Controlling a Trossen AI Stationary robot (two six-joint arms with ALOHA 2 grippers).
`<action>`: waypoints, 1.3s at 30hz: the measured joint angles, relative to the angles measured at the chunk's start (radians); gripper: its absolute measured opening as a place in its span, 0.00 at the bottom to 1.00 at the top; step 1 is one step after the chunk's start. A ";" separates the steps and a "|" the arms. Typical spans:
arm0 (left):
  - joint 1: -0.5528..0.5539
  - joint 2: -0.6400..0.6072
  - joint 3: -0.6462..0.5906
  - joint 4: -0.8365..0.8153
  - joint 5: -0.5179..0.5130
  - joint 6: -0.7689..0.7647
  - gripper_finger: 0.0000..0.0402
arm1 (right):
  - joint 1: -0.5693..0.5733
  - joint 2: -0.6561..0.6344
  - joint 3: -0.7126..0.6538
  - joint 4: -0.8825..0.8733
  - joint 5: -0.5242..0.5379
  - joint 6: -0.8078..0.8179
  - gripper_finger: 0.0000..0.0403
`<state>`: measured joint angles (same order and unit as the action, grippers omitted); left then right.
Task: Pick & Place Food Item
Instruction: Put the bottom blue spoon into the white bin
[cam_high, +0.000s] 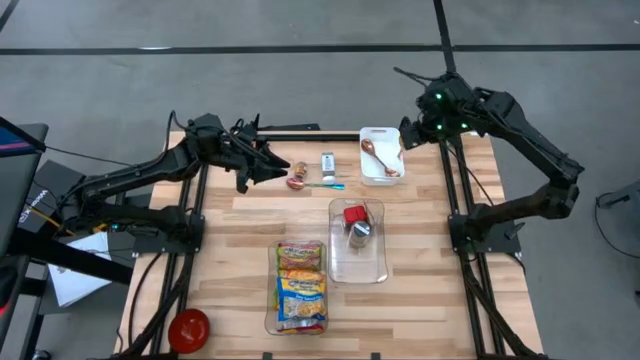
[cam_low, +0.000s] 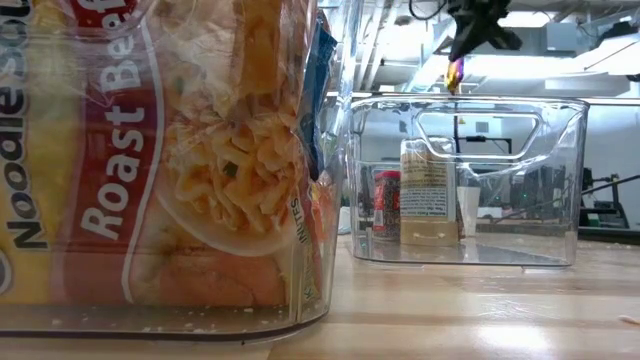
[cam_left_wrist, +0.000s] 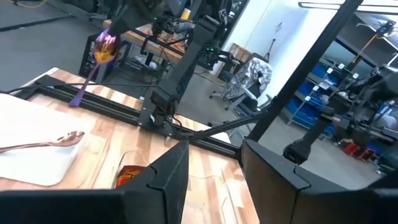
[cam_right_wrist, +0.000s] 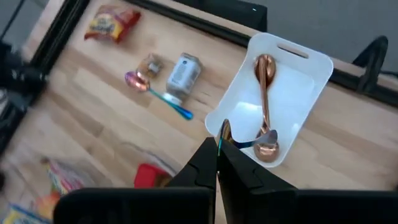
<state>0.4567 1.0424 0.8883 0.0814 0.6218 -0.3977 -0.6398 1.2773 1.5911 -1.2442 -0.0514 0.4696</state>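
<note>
My right gripper (cam_right_wrist: 217, 154) hangs above the right edge of the white tray (cam_high: 372, 133) at the table's far right. It is shut on an iridescent spoon (cam_left_wrist: 102, 48). A copper spoon (cam_right_wrist: 266, 93) lies in the tray. My left gripper (cam_left_wrist: 211, 167) is raised at the far left, pointing level toward the right arm, open with nothing between its fingers. On the table between the arms lie a small jar, a white tin (cam_right_wrist: 184, 73), a second iridescent spoon (cam_right_wrist: 155, 91) and a red-yellow snack packet (cam_right_wrist: 112, 21). My right gripper pinches the iridescent spoon at its bowl end (cam_left_wrist: 107, 38) between its two shut fingers, coming from above and slanting down. The spoon is lifted clear above the tray. Its purple handle (cam_left_wrist: 81, 93) hangs slanting below the fingers.
A clear bin (cam_high: 357, 268) mid-table holds a red-lidded jar (cam_high: 353, 213) and another jar. A second clear bin (cam_high: 268, 322) nearer the front edge holds noodle packets (cam_high: 300, 285). A red bowl (cam_high: 188, 328) sits at the near left corner.
</note>
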 joint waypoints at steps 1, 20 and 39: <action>-0.005 0.000 -0.001 0.001 -0.010 0.001 0.36 | 0.005 -0.001 -0.017 0.015 0.001 0.024 0.00; -0.074 0.000 -0.198 0.035 -0.220 -0.003 0.36 | 0.022 -0.001 -0.179 0.214 0.136 0.389 0.00; -0.074 0.000 -0.213 0.057 -0.219 -0.008 0.36 | 0.023 0.084 -0.256 0.262 0.211 0.492 0.00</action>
<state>0.3824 1.0424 0.6758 0.1384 0.4030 -0.4054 -0.6169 1.3610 1.3354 -0.9821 0.1596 0.9618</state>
